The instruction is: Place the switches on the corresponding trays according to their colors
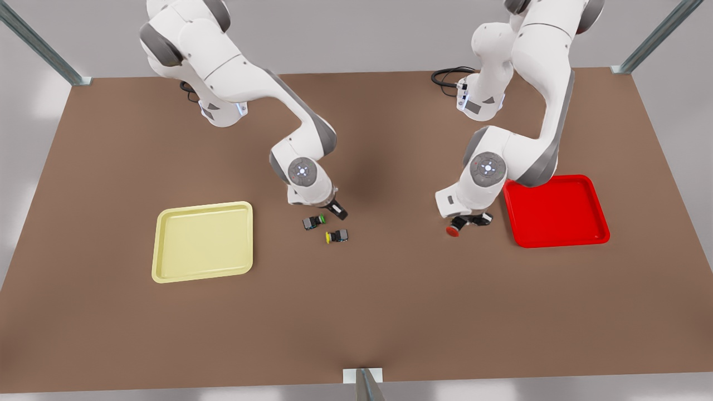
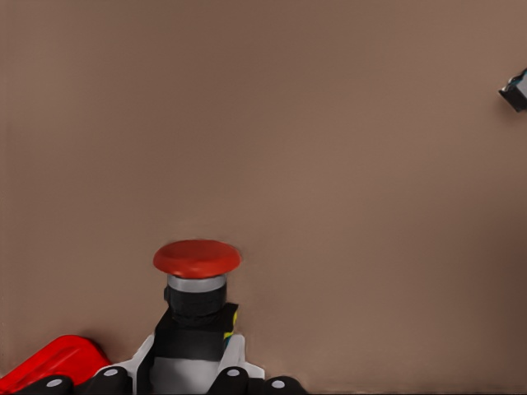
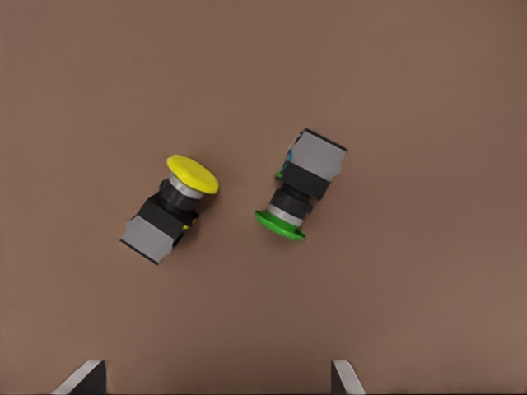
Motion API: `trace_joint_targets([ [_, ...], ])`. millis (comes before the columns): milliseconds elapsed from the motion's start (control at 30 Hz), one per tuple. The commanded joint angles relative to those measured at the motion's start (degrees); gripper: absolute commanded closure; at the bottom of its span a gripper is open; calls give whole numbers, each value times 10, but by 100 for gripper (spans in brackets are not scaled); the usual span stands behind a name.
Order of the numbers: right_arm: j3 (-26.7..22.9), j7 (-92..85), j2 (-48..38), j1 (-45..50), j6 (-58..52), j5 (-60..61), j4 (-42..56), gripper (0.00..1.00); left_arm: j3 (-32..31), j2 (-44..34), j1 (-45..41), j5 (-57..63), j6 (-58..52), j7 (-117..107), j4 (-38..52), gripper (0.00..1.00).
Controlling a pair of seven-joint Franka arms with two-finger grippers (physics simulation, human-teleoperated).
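Yellow tray [image 1: 203,241]: holds nothing; front view's left.
Red tray [image 1: 557,211]: holds nothing; one corner hidden behind the arm.
Left gripper [image 1: 467,221]: fingers closed on the red switch [image 1: 455,227], low beside the red tray; fingertips mostly hidden.
Right gripper [image 1: 333,209]: fingers spread wide above the yellow switch [image 3: 170,209] and green switch [image 3: 300,184], both lying on the table [image 1: 356,312].

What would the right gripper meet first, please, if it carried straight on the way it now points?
Probably the bare table. The open right gripper points down between and just short of the yellow switch and green switch, apparently missing both, though depth is unclear.
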Motion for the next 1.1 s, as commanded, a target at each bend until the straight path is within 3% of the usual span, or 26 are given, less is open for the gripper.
trace_joint_targets([
  [0, -2, 3, 4, 1, 3, 0, 0, 0, 0, -4, 5, -66, -2, 4, -2, 57],
  [33, -27, 16, 14, 30, 8, 5, 4, 0, 0, -9, 20, -67, -15, 11, -3, 57],
  [100, -202, 27, 36, 173, 29, 159, 18, 0, 0, -20, 60, -67, -30, 14, -8, 57],
  [267, -219, 15, 98, 185, 23, 184, 77, 0, 0, -21, 151, -67, -56, 41, -7, 56],
  [300, -254, 17, 104, 209, 22, 211, 80, 0, 0, -28, 173, -67, -67, 56, -8, 56],
  [333, -322, 11, 116, 262, 22, 260, 81, 0, 0, -33, 193, -67, -74, 62, -19, 56],
  [433, -366, -1, 133, 298, 63, 277, 87, 0, 1, -30, 215, -68, -67, 55, -49, 55],
  [633, -378, 31, 138, 312, 57, 292, 75, 0, 4, -26, 241, -60, -61, 42, -72, 54],
  [733, -409, 99, 148, 343, 40, 293, 76, 0, 4, -28, 251, -59, -89, 34, -87, 53],
  [767, -417, 109, 159, 343, 36, 307, 87, 0, 5, -29, 251, -59, -88, 32, -90, 3],
  [1067, -415, 127, 214, 342, -1, 310, 149, 0, -8, -66, 242, -55, -136, 4, -77, 0],
])
